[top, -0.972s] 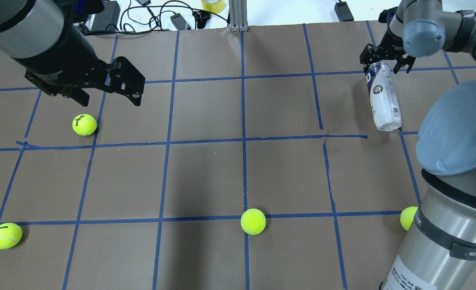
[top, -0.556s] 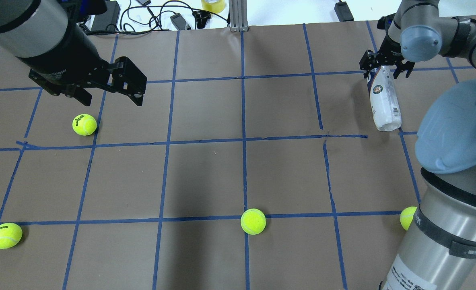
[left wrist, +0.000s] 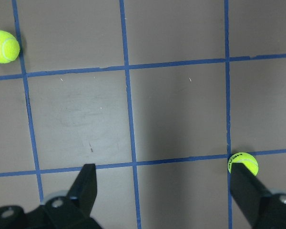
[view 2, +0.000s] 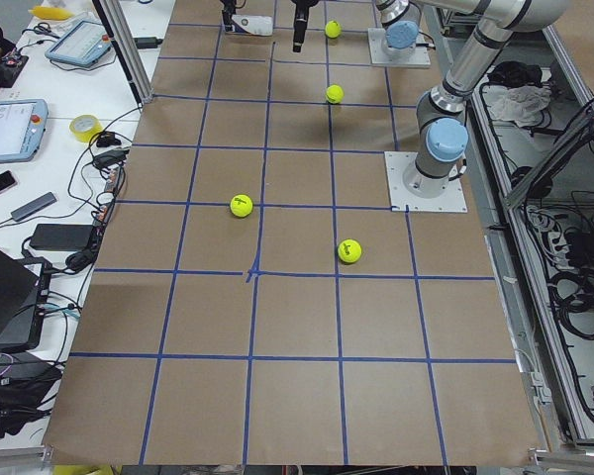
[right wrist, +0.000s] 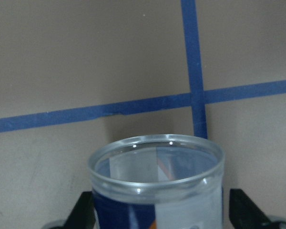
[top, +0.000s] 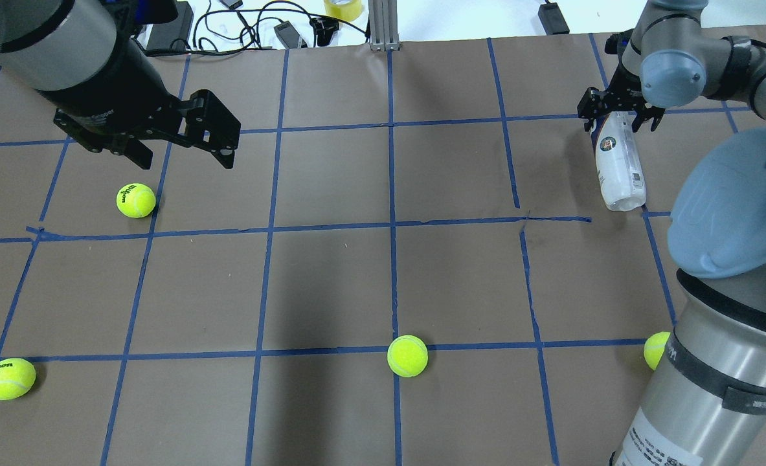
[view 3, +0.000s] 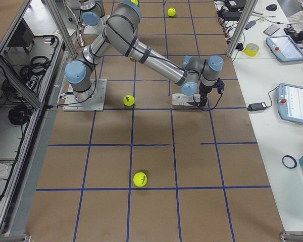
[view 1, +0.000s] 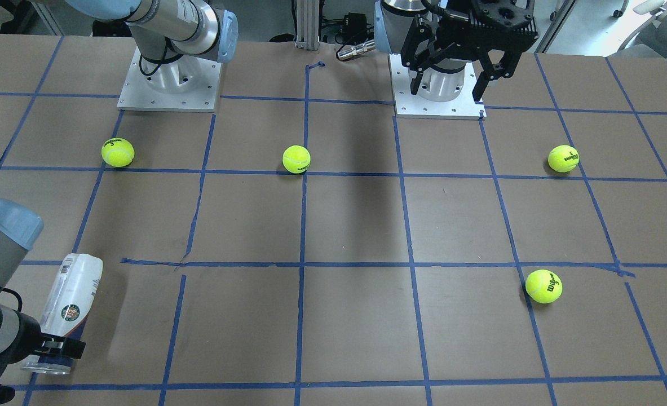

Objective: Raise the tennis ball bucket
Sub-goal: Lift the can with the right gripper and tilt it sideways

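The bucket point(top: 619, 168) lies on its side on the table point(top: 331, 285), in the upper right of the overhead view, with its navy end towards the top of the frame and its white end towards the bottom. The right gripper point(top: 620, 122) straddles the navy end. Its fingers point(right wrist: 83, 212) are spread wide on either side and not yet closed on the plastic.

The step in hand looks like closing on the bucket before raising it. The wall is thin, clear and round, so I would centre the jaws across its widest line and squeeze only firmly enough not to dent it. Held near one end, the long body will likely droop or pivot, so it should be lifted slowly and straight up, with an eye out for slip.

The left gripper point(top: 184, 158) hangs in the upper left of the same view, fingers wide and empty, well apart from the bucket.

The label carries a round crest point(view 1: 70, 312) and a barcode point(view 1: 73, 264), both too small to read. The ball point(view 1: 543, 286) at the lower right of the front view reads "Wilson 3", as does the ball point(view 1: 563, 158) above it
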Robot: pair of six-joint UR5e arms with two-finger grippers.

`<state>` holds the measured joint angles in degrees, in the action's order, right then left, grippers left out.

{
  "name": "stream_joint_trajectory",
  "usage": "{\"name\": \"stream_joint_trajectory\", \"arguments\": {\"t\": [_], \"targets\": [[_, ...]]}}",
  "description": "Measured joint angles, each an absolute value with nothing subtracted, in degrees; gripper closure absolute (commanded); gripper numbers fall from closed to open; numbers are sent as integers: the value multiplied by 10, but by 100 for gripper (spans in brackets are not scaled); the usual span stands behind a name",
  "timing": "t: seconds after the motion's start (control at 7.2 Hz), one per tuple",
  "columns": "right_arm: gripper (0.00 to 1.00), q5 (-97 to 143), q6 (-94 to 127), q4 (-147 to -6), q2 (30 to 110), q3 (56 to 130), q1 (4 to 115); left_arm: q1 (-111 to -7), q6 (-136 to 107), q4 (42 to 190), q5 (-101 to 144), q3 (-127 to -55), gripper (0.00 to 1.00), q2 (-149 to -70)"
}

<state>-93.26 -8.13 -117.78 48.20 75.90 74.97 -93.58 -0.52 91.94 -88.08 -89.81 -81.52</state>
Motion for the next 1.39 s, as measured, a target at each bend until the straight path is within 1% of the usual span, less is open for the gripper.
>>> {"name": "stream_joint_trajectory", "arguments": {"t": [0.14,0.28,0.56,0.69,0.83,0.97,1.11,1.25,1.39], "targets": [[3,-932,-81,-1178,481,760,750,-936,-5,919,-881,-898,0,-813],[9,-933,-81,-1178,480,761,750,-936,-5,919,-881,-898,0,-812],[9,-934,-82,-1178,480,762,750,-936,-6,920,-881,-898,0,-808],[11,-934,-82,-1178,480,762,749,-936,-6,920,-881,-899,0,-807],[16,-937,-83,-1178,481,762,749,-936,-6,920,-881,-899,0,-807],[44,-943,-83,-1177,481,762,749,-936,-6,920,-880,-899,0,-807],[48,-951,-85,-1174,483,762,749,-936,-6,920,-880,-899,0,-808],[55,-959,-93,-1169,486,762,749,-936,-7,920,-879,-899,0,-808],[66,-966,-105,-1168,488,761,749,-936,-7,920,-879,-899,0,-808]]}}
